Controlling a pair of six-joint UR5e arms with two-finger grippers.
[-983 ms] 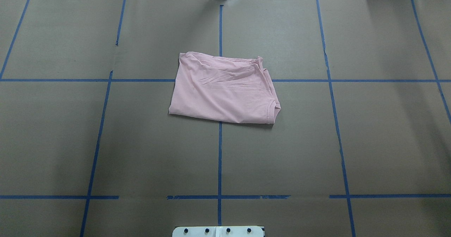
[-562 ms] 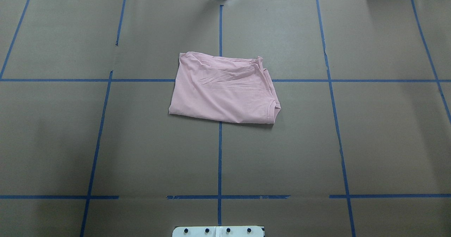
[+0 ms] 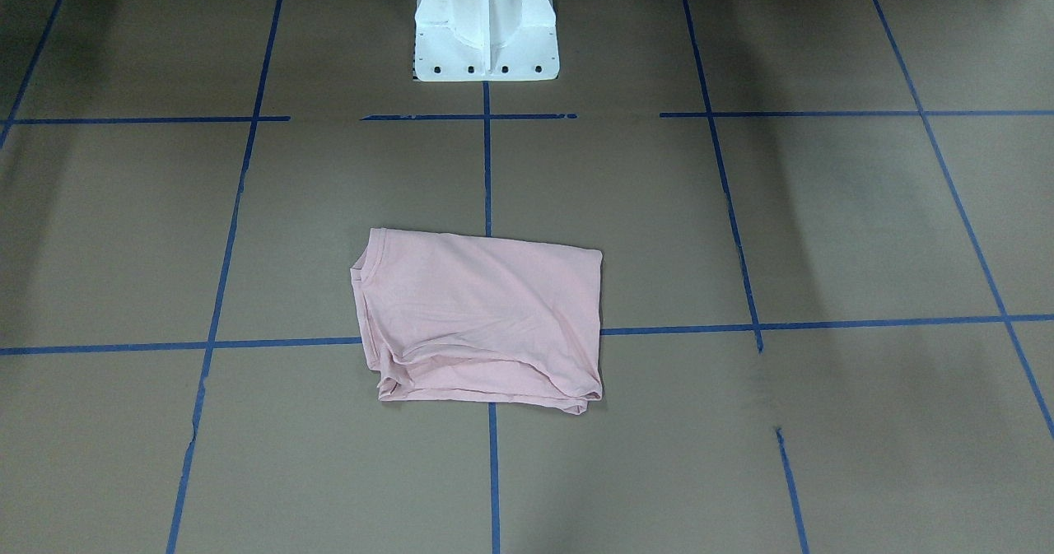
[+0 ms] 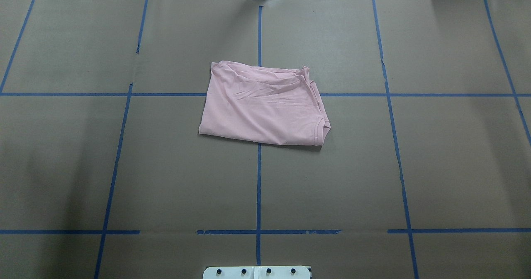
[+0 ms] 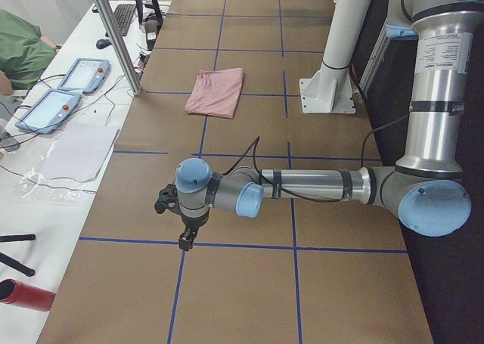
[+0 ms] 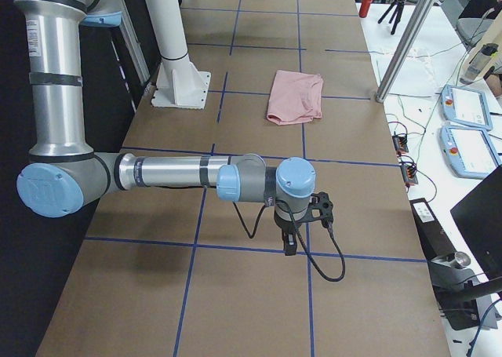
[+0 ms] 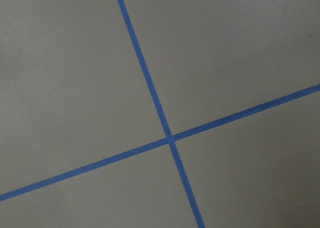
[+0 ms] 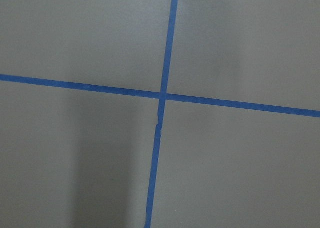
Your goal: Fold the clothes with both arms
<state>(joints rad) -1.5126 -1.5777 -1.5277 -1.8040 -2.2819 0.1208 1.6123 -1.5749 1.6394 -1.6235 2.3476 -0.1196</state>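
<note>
The pale pink T-shirt (image 4: 263, 105) lies folded into a rough rectangle at the table's middle, its ribbed collar at the near right corner. It also shows in the front view (image 3: 486, 319), the left view (image 5: 218, 91) and the right view (image 6: 294, 96). Its print is hidden. My left gripper (image 5: 185, 234) hangs over the table far to the shirt's left, pointing down. My right gripper (image 6: 290, 243) hangs far to the shirt's right. Both show only in the side views, so I cannot tell whether they are open or shut. Neither touches the shirt.
Brown paper with blue tape lines (image 4: 259, 188) covers the table. The white pedestal base (image 3: 484, 19) stands at the near middle edge. A metal post (image 5: 113, 38) and tablets (image 5: 47, 110) stand beyond the far edge. Both wrist views show only tape crossings (image 7: 170, 138).
</note>
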